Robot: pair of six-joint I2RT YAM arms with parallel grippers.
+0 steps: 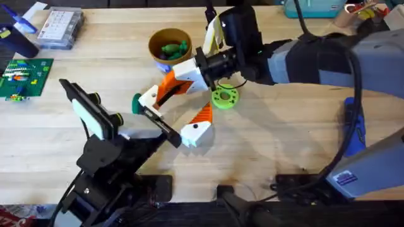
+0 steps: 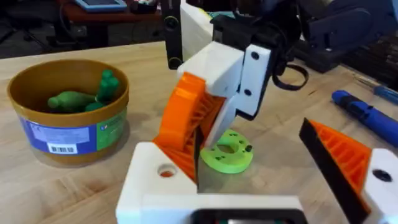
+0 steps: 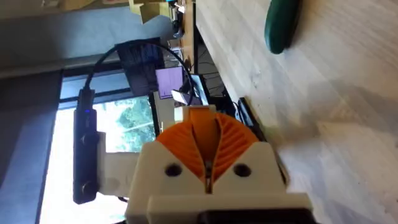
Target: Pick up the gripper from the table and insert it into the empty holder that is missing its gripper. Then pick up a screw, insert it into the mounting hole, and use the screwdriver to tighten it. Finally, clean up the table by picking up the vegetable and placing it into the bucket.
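We judge the gripper-finger insertion step is in hand. The vegetable (image 1: 136,104) lies mid-worktop, just beside the left gripper (image 1: 172,115), whose jaws are spread wide and empty. The right gripper (image 1: 165,91) has its jaws closed on the finger fitted to the left gripper. The next move needs the right jaws to let go of the finger, then a screw to be picked up.

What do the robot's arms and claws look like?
Both arms are mostly black, with grey parts and black cables on the right arm. The left arm has a white block near its wrist. Each gripper has white fingers with orange ribbed pads: the left gripper and the right gripper. The pads look like little orange fans.
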